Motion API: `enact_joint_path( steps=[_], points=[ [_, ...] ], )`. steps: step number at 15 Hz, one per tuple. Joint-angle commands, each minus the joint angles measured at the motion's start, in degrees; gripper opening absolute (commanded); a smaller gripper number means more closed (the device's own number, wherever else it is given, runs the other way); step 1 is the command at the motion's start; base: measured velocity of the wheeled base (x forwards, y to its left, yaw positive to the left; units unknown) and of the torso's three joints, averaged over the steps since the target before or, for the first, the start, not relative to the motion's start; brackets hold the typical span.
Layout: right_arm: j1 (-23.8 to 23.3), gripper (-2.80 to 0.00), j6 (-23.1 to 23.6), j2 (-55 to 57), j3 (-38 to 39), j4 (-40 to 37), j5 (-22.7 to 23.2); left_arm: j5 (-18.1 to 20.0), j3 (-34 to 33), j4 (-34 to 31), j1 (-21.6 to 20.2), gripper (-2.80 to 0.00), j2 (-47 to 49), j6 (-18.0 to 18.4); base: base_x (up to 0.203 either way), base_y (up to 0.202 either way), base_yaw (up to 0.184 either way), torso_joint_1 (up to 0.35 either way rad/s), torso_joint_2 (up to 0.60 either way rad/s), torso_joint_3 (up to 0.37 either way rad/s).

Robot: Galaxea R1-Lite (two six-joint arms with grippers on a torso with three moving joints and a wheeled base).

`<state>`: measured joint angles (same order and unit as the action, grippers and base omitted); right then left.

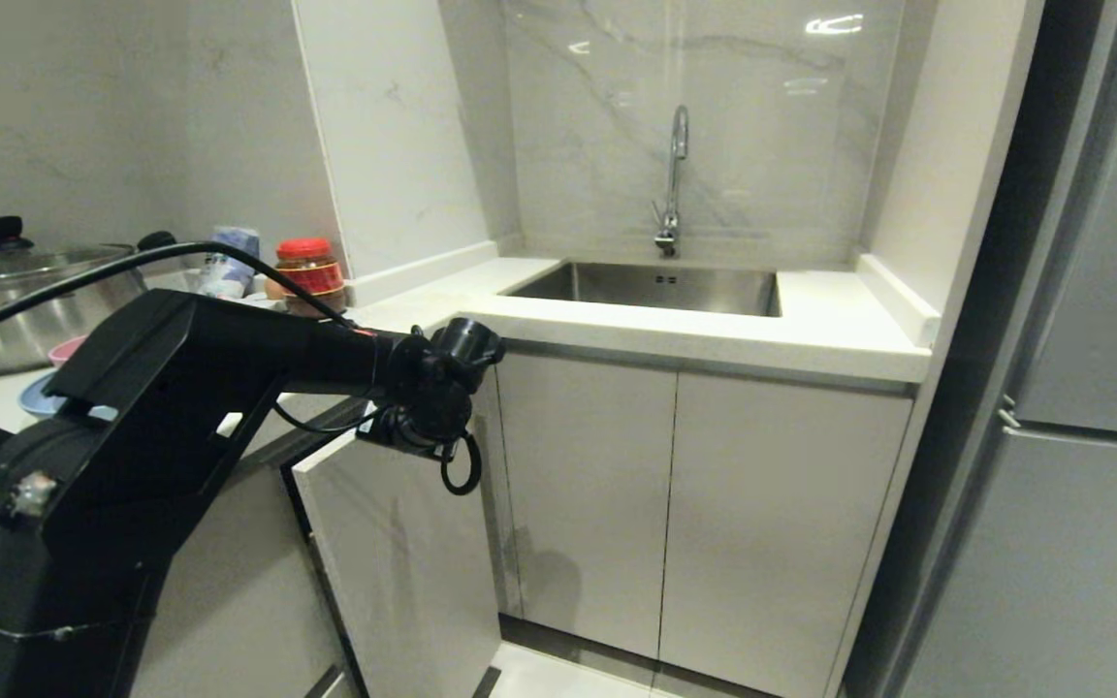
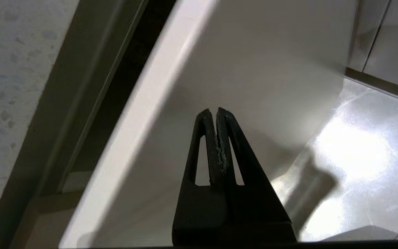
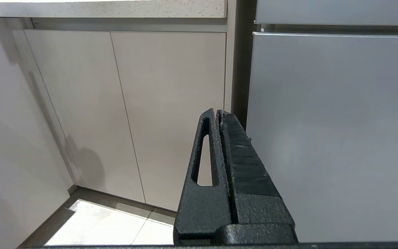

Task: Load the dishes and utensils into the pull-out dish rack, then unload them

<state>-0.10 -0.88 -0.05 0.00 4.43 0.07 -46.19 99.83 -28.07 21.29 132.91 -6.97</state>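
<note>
Left pincer (image 2: 216, 112), pressed shut and holding nothing, is pushing against the rack's white panel front (image 2: 254, 69); closed tips are risking sliding off its edge.

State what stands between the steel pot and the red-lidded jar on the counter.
Head view: a pale blue-and-white object stands between the steel pot and the red-lidded jar.

Pull-out dish rack's white panel front (image 1: 394, 553) ajar

Counts on and around the counter (image 1: 617, 334)

One steel pot (image 1: 25, 301), one red-lidded jar (image 1: 308, 271), one faucet (image 1: 672, 184), one sink (image 1: 655, 288), two cabinet doors (image 1: 685, 514).
</note>
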Motion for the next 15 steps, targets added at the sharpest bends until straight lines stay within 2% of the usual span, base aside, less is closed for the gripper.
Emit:
enact_joint_path(
  steps=[1, 11, 15],
  points=[
    [0.01, -2.8, 0.0, -0.04, 1.49, 0.05, 0.01, -0.45, 0.52, -0.14, -1.15, -2.8, -0.11, 0.26, 0.0, 0.0, 0.0, 0.0, 0.0, 0.0],
    [0.01, -2.8, 0.0, -0.04, 1.49, 0.05, 0.01, -1.41, 0.67, -0.12, -1.25, -2.8, -0.65, 0.31, 0.0, 0.0, 0.0, 0.0, 0.0, 0.0],
    [0.01, -2.8, 0.0, -0.04, 1.49, 0.05, 0.01, -0.24, 0.55, 0.01, 0.44, -2.8, -6.49, -1.13, 0.0, 0.0, 0.0, 0.0, 0.0, 0.0]
  ],
)
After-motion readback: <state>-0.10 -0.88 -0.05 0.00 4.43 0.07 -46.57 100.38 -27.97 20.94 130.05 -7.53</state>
